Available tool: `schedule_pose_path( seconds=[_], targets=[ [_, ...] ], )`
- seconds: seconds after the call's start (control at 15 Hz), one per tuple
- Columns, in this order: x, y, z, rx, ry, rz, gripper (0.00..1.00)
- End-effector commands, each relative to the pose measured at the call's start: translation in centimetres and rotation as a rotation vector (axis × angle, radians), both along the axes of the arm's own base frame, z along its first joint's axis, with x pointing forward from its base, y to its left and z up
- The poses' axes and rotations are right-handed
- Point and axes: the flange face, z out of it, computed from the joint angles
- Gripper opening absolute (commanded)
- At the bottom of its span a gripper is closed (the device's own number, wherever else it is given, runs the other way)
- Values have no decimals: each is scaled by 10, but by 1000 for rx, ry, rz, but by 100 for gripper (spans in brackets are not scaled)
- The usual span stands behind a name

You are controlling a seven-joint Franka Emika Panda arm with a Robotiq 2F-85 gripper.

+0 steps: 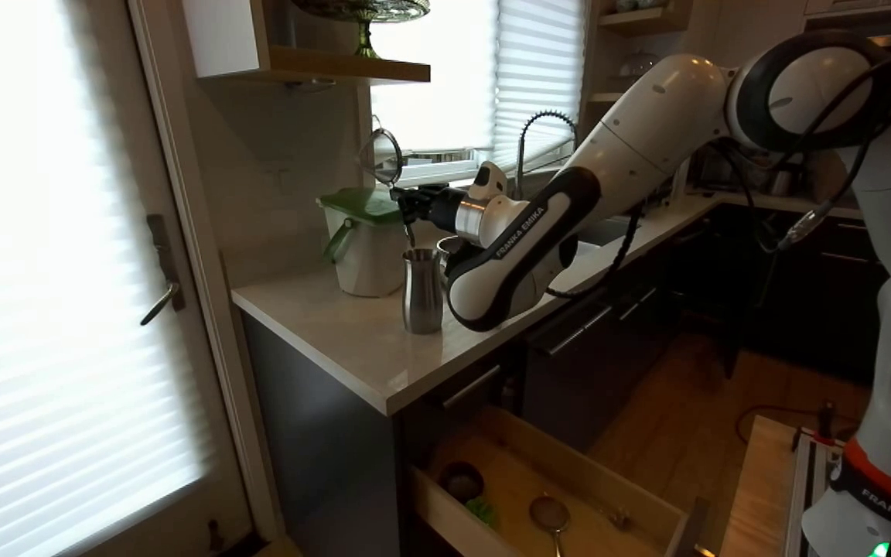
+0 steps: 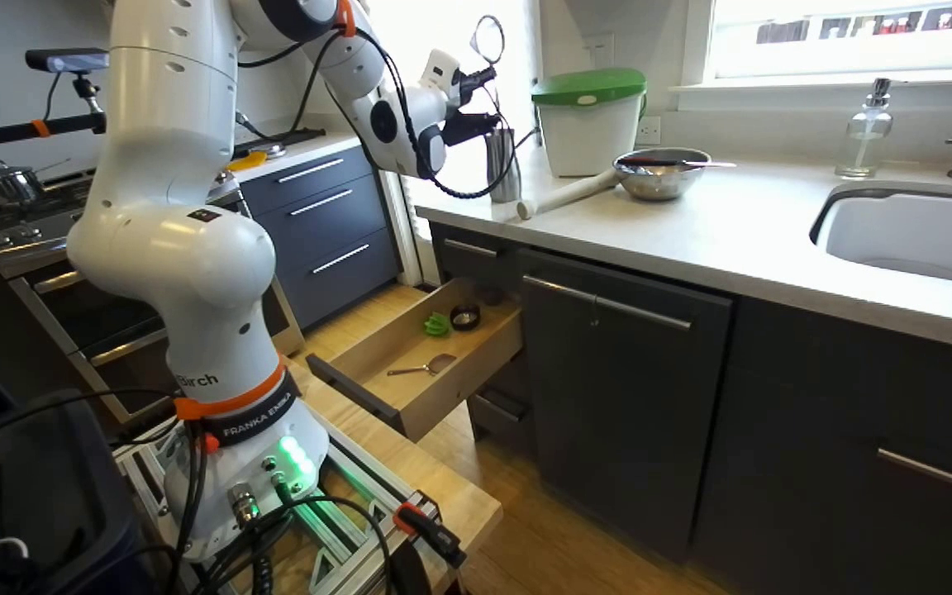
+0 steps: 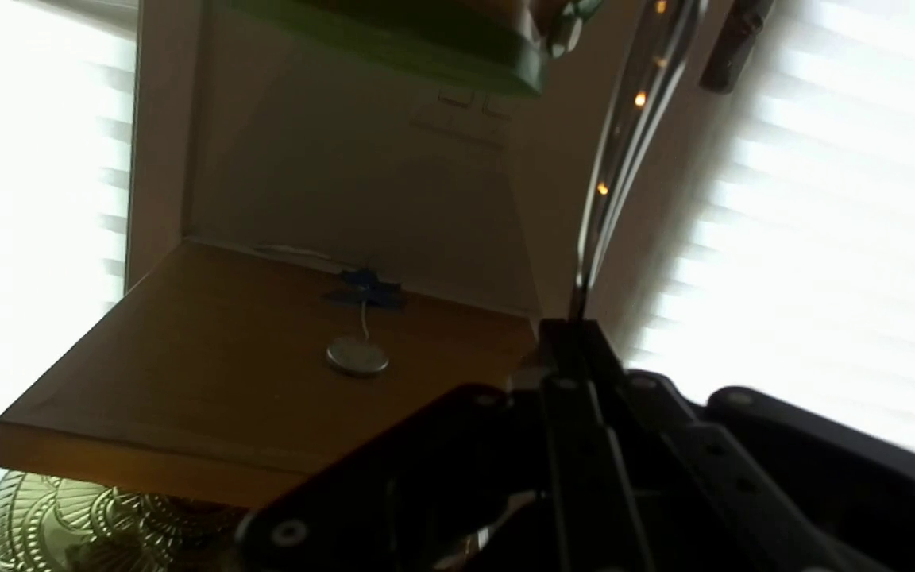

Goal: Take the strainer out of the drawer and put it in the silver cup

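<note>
Two dark fingers point(image 3: 554, 349) pinch the strainer point(image 1: 384, 158) by its slim handle, the mesh bowl above them in both exterior views and the handle's lower end close to the mouth of the silver cup point(image 1: 422, 298); whether it reaches inside, I cannot tell. On the tabletop point(image 1: 322, 317), the cup stands upright near a white bin point(image 1: 368, 255). Below, the drawer point(image 1: 515, 473) is open, bearing a second strainer point(image 1: 550, 512), a dark round bowl point(image 1: 462, 481) and something green point(image 1: 482, 510).
</note>
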Motion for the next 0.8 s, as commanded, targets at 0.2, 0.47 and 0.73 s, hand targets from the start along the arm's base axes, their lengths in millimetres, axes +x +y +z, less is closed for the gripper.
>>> schedule_pose_path(
  seconds=[0.2, 0.47, 0.73],
  targets=[
    [-18, 2, -15, -31, 11, -29, 1],
    [-31, 13, -28, -61, 38, -31, 1],
    [-44, 2, -41, -92, 62, -95, 1]
  ],
)
